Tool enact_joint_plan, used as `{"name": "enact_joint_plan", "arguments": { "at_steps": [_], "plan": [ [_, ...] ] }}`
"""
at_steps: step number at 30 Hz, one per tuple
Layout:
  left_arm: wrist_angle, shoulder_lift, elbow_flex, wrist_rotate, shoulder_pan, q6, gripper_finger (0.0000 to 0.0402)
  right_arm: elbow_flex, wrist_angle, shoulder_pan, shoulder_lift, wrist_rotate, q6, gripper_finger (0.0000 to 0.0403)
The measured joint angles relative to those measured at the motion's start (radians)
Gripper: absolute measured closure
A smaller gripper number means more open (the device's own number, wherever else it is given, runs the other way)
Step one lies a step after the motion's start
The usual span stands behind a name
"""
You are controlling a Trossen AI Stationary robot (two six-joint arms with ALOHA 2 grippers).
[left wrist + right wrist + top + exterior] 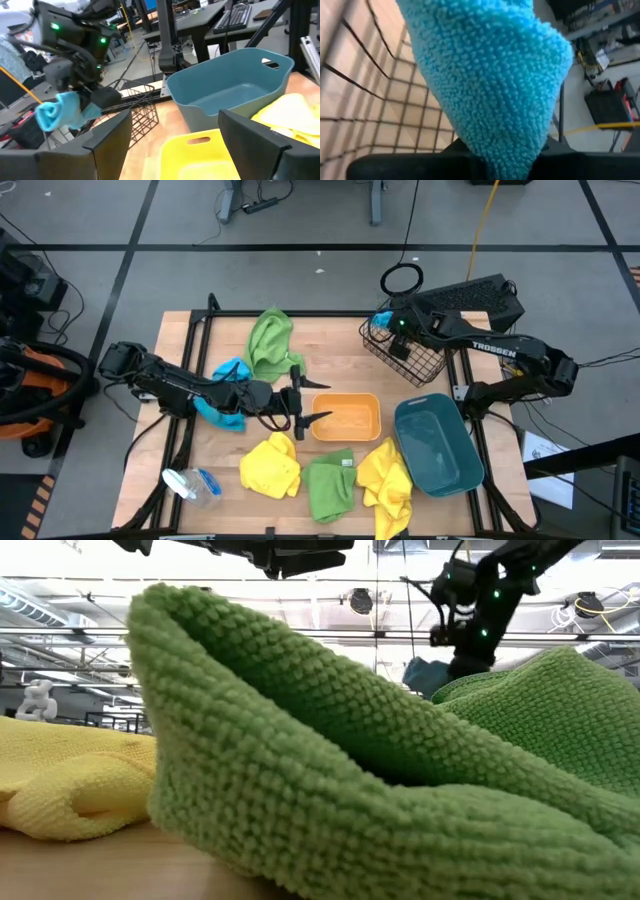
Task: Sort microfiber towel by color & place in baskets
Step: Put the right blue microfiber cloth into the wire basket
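the right claw grips a blue towel over the wire basket; it should let go only once well inside the rim. the left claw waits open beside the orange bin.

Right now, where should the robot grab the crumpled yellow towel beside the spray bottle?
Best pinch the raised fold on top of the crumpled yellow microfiber towel, coming straight down from above. It lies bunched on the wooden table, so its flat edges give little to catch. The open left end effector is nearest.

Bare board between far green towel and wire basket. Near edge crowded: yellow towel, green towel, spray bottle.
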Motion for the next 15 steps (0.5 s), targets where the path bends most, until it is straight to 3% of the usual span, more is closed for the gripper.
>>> {"name": "enact_joint_plan", "arguments": {
  "at_steps": [8,15],
  "plan": [
    [-0.010,0.000,0.000,0.008,0.006,-0.016,0.0101,-0.052,0.010,-0.041,0.000,0.000,0.082,0.0344],
    [-0.019,0.000,0.000,0.008,0.006,-0.018,0.0101,-0.053,-0.026,-0.046,0.000,0.000,0.126,0.0284]
  ]
}}
